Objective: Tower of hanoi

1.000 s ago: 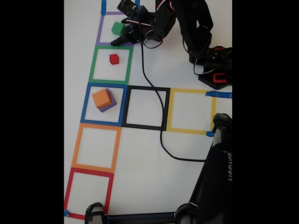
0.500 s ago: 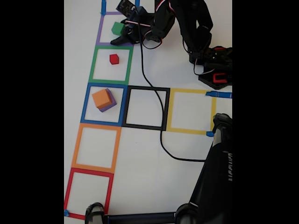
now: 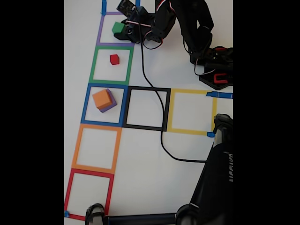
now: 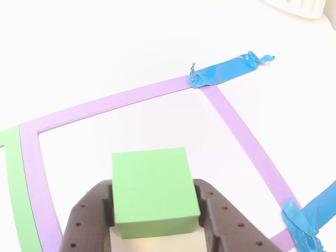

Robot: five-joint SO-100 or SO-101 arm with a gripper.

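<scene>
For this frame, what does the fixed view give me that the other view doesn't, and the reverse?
Fixed view alone: the red cube in the green tape square, the orange cube on top of the purple cube in the blue tape square, and the arm's base.

Other view alone: both fingers flanking the green cube's sides.

Shared: the green cube between the gripper fingers, inside the purple tape square.

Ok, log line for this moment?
hand: shut on green cube | place: purple tape square | red cube: green tape square | orange cube: on purple cube
</scene>
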